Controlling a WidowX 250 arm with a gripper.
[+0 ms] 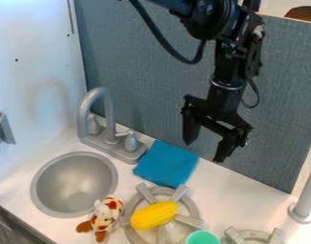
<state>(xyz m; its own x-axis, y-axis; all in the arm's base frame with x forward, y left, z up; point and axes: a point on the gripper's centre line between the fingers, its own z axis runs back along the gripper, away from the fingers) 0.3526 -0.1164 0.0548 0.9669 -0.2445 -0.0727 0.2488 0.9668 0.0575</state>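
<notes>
The black gripper [204, 150] hangs at right of centre, above the back of the counter, with its two fingers spread and nothing between them. Nearest to it is a blue cloth [166, 163], lying flat below and to the left. A yellow oblong object [153, 215] rests on a grey stove burner [195, 209]. Left of the burner lies a brown, white and orange plush toy [106, 217]. A turquoise round object [202, 238] is at the bottom edge, beside the burner.
A round grey sink [74, 185] is at the left, with a grey faucet [99, 109] behind it. A second burner [253, 235] sits at the bottom right, near a grey post [305, 195]. A blue-grey panel [142, 71] stands along the back.
</notes>
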